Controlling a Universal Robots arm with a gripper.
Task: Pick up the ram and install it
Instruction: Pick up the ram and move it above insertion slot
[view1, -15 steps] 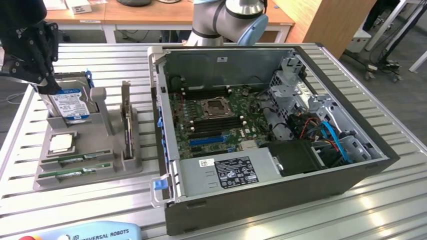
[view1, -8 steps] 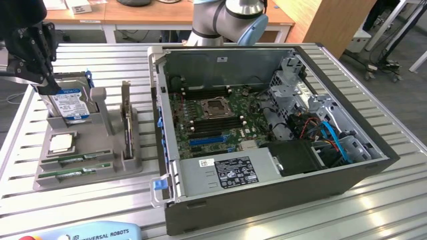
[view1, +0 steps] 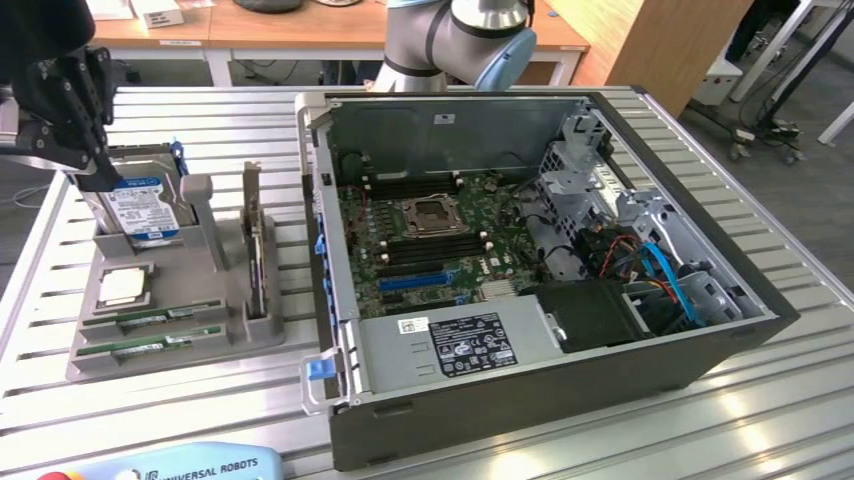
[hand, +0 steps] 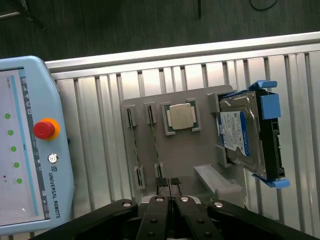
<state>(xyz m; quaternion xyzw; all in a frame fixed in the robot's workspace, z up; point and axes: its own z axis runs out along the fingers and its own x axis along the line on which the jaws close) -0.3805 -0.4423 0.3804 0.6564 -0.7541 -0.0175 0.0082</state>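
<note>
Slats of aluminium form the tabletop (view1: 747, 400), which carries an open computer case (view1: 534, 250) at the exterior view's centre and a grey holder (view1: 200, 215) at its left. The ram (view1: 151, 318) lies in a slot at that holder's lower-left end, beside a second stick. The claw (hand: 168, 182), fingers slightly apart with nothing between them, hangs above the holder. Wooden desks (view1: 267, 25) stand behind.
</note>
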